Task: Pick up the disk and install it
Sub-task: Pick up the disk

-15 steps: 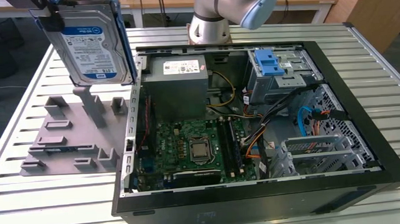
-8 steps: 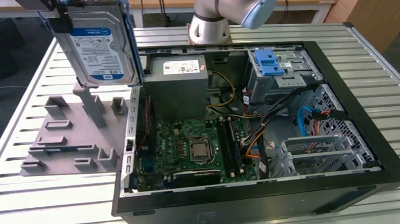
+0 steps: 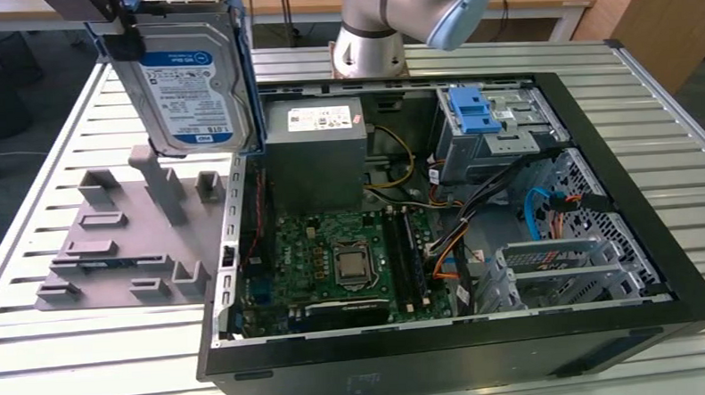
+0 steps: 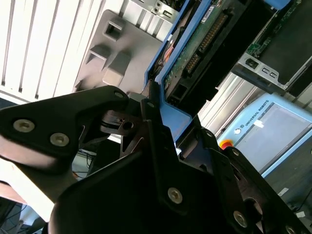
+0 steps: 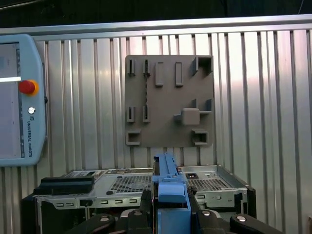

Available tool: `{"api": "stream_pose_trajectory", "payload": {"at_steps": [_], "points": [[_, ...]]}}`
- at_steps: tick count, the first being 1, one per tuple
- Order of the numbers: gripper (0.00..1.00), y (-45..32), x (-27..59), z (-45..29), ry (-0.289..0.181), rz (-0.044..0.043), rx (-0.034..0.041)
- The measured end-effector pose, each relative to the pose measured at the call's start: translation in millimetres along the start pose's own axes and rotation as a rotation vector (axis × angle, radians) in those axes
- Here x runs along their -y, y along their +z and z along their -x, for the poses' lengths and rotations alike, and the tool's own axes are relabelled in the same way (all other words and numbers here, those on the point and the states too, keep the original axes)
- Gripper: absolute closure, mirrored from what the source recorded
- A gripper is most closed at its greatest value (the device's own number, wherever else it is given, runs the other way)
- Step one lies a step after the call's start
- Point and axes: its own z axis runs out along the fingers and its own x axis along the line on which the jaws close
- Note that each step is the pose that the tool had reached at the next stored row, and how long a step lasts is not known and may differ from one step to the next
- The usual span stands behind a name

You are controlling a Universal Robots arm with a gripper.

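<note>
The disk (image 3: 184,89), a silver drive with a blue-and-white label and a blue bracket (image 3: 244,73) along its edge, hangs upright in the air above the grey slotted tray (image 3: 122,234), at the exterior view's upper left. My gripper (image 3: 168,0) is shut on its top edge. In the second wrist view the black fingers (image 4: 146,117) clamp the blue bracket (image 4: 170,117), with the disk's green circuit board (image 4: 204,44) beyond. In the first wrist view the bracket (image 5: 169,187) stands between the fingers, with the tray (image 5: 168,100) lying further off.
An open computer case (image 3: 640,238) lies to the exterior view's right of the tray, with a motherboard (image 3: 344,260), a grey power supply box (image 3: 315,146) and a drive cage with a blue latch (image 3: 483,111). A teach pendant (image 5: 19,97) lies on the slatted table (image 3: 75,370).
</note>
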Motion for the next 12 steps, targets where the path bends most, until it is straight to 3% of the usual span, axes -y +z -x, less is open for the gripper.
{"api": "stream_pose_trajectory", "payload": {"at_steps": [12], "points": [[0.64, 0.1, 25.8, -5.4, 0.0, 0.0004, -0.0001]]}}
